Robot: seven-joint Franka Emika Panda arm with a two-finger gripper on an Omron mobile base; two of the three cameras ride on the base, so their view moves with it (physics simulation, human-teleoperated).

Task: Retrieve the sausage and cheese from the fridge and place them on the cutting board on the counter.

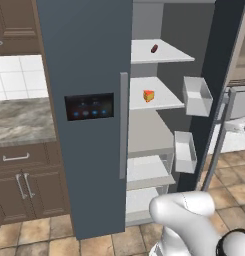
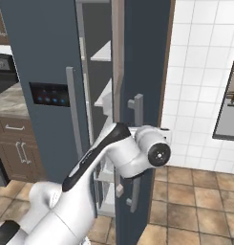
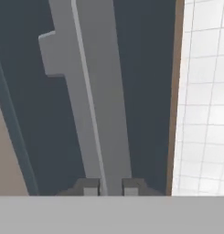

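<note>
Sausage [image 1: 154, 48] and cheese [image 1: 149, 95] wait at twelve o'clock; claw [image 3: 110, 187] clamped on fridge handle [image 3: 97, 91]; next, release and reach in.

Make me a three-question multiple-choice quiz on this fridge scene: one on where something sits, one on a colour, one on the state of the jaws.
1. Where is the sausage compared with the cheese?
A. On the shelf above it
B. On the same shelf
C. In a door bin

2. What colour is the fridge outside?
A. White
B. Dark slate-blue
C. Red

3. How do the jaws of the gripper stand?
A. Wide open in free air
B. Shut on the cheese
C. Shut on the door handle

Answers:
1. A, the left base view shows the sausage on the top white shelf and the cheese one shelf down.
2. B, both doors are dark slate-blue.
3. C, in the hand view the grey handle bar runs between the two finger tips.
</note>
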